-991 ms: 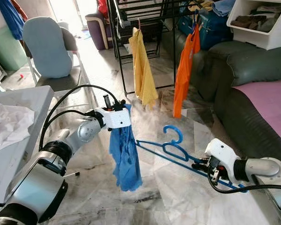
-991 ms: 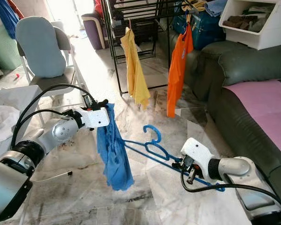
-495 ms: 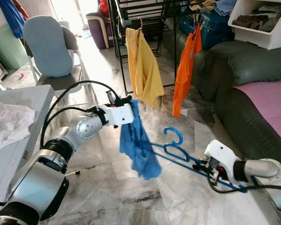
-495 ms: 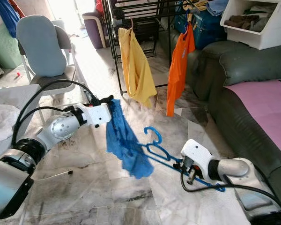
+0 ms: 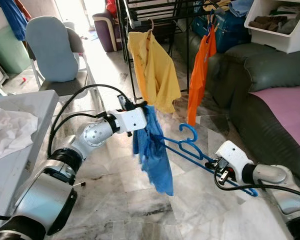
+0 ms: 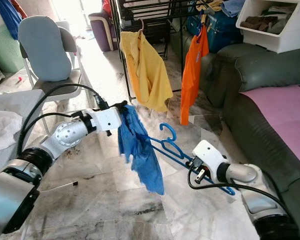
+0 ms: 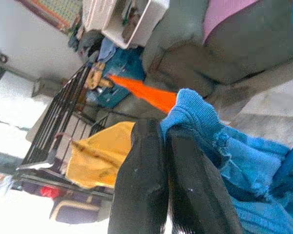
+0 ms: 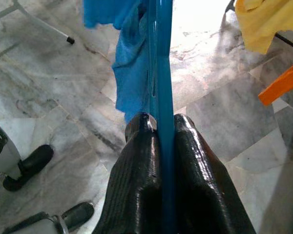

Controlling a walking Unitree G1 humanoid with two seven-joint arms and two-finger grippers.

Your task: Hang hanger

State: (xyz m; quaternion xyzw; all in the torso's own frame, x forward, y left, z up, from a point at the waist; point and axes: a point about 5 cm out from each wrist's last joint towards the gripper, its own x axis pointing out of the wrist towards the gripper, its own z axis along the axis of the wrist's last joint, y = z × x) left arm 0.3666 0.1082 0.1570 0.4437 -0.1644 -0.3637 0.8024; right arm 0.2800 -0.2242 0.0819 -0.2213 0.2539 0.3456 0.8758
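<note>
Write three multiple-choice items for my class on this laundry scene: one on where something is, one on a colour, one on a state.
1. Where does the yellow shirt hang?
A. On the black drying rack
B. Over the chair
C. On the sofa

2. What colour is the hanger held by the right gripper?
A. Red
B. Blue
C. White

3. What is the left gripper doing?
A. Hanging open and idle
B. Gripping the chair
C. Pinching the blue garment

Answers:
1. A, as the shirt's hanger hooks onto the rack beside the orange shirt.
2. B, as the bar clamped between the fingers is blue in the right wrist view.
3. C, as blue cloth bunches at the shut fingers in the left wrist view.
</note>
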